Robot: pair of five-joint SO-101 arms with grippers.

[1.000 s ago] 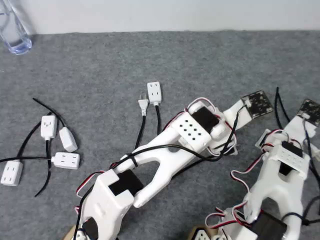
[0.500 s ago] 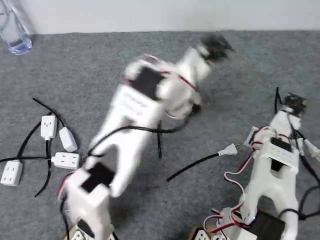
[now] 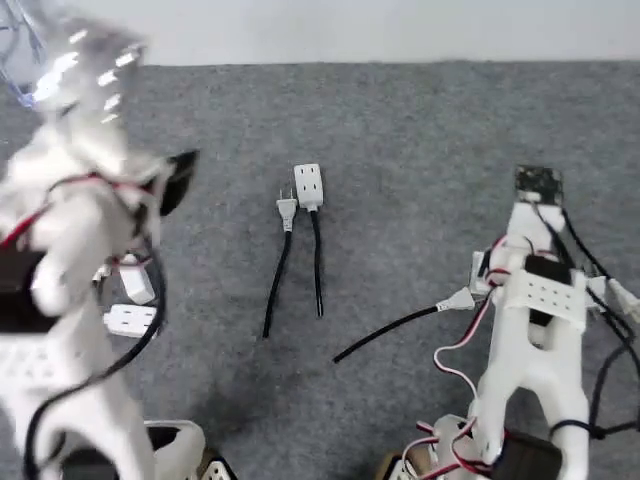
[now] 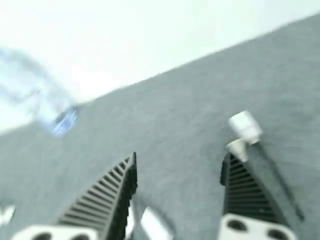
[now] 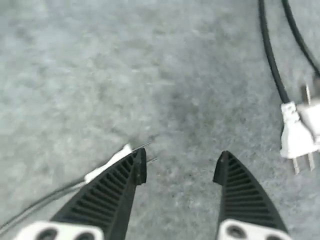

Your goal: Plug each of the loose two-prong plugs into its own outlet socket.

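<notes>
Two ridged black wedge fingers [image 5: 117, 197] spread beside a white plug [image 5: 111, 162].

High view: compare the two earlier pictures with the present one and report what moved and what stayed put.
The left arm swung from the right-centre across to the far left, above the white outlets there, uncovering a loose plug. The right arm shifted slightly left, towards that plug. The left tool and right tool are open, holding nothing. The middle plug and socket stayed put.
</notes>
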